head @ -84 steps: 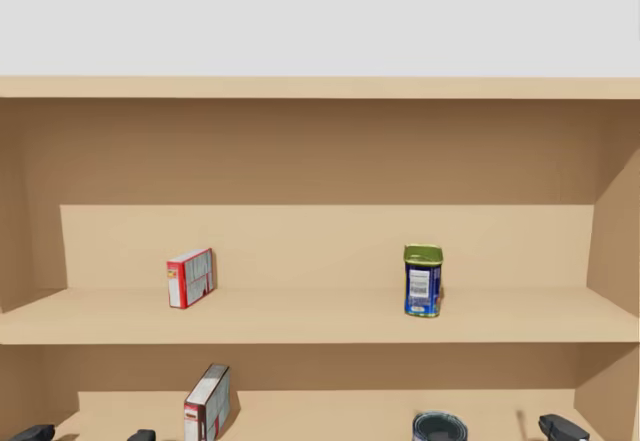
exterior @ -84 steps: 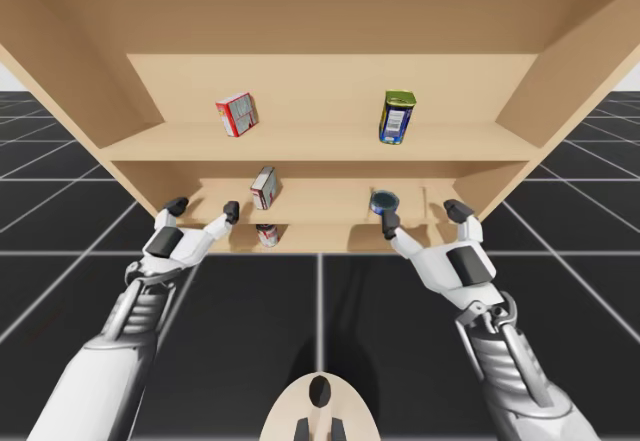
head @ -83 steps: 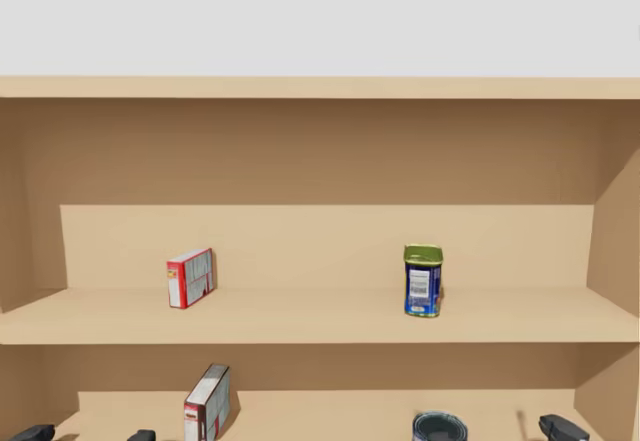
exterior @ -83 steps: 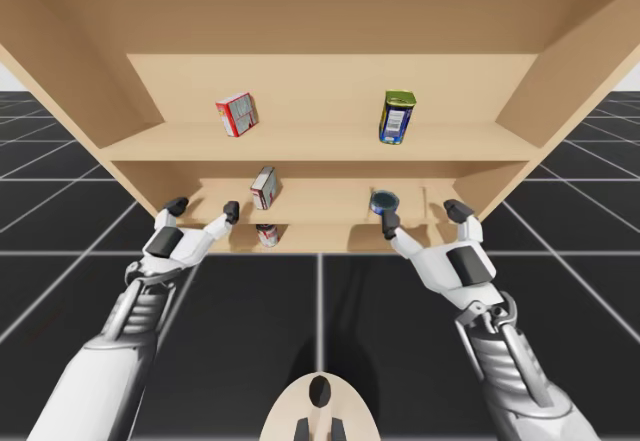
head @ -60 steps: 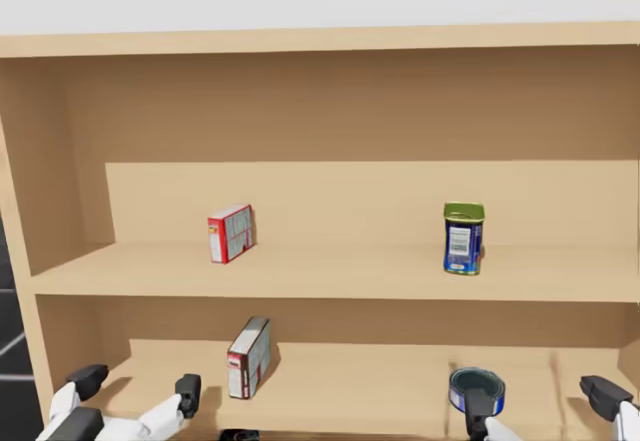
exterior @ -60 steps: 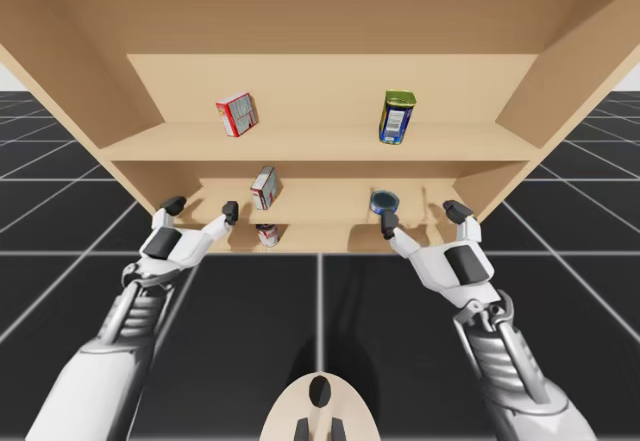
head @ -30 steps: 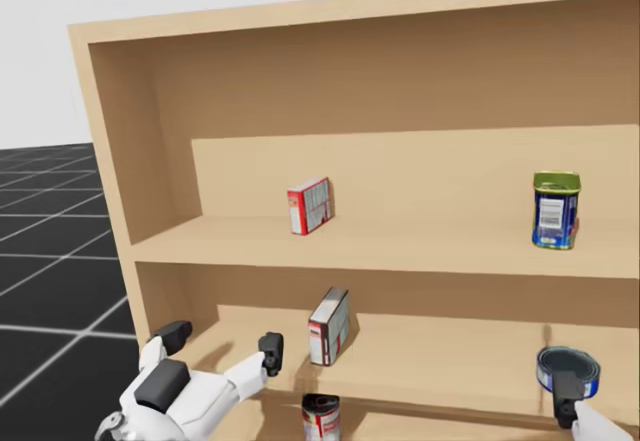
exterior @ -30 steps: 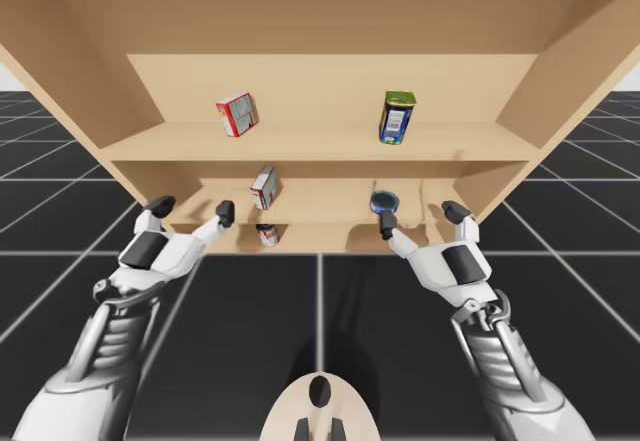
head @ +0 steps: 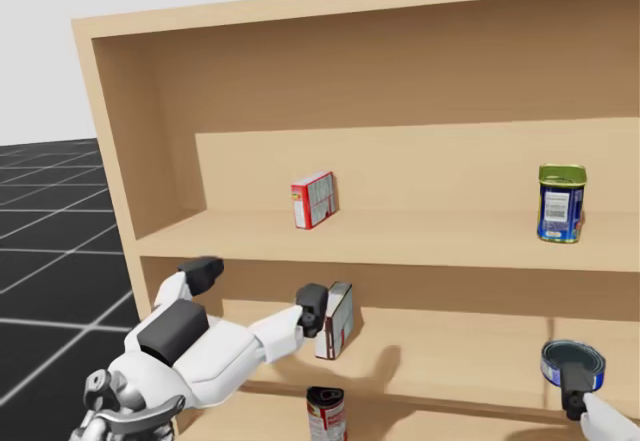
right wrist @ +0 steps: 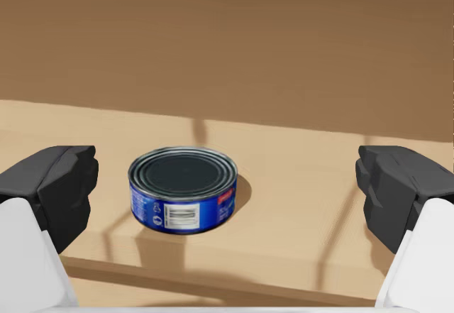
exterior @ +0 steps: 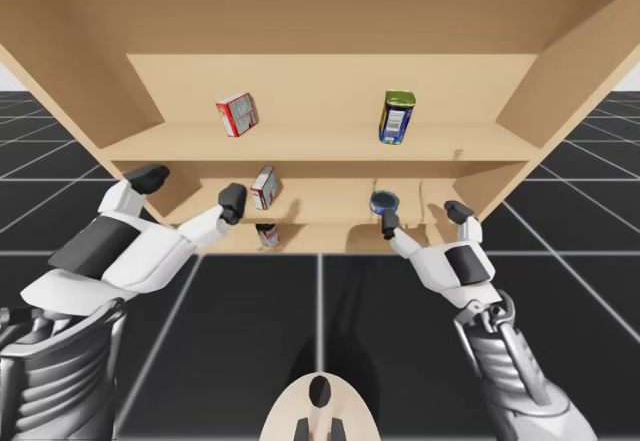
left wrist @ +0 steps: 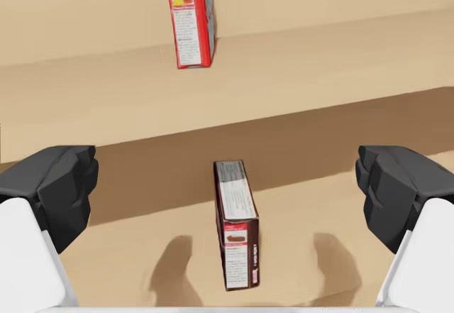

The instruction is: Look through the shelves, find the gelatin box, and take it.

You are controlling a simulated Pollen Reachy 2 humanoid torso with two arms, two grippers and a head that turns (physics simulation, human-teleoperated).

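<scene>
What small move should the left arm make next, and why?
Probably raise the left gripper toward the red box on the upper shelf. It is open, and the white and brown box on the middle shelf stands ahead of it, centred between its fingers but untouched. Moving up would likely bring both fingers closer to the red box for a grasp.

My left arm (exterior: 60,381), a white shell over grey ribbed joints, reaches forward from the high view's lower left and is raised higher than the right. Its white two-finger left gripper (exterior: 190,189) stands wide open, black fingertips (left wrist: 50,192) far apart and gripping nothing. My right arm (exterior: 510,361), built the same, stretches forward on the other side with its wrist straight. The matching right gripper (exterior: 423,218) is also spread wide and holds nothing.
</scene>
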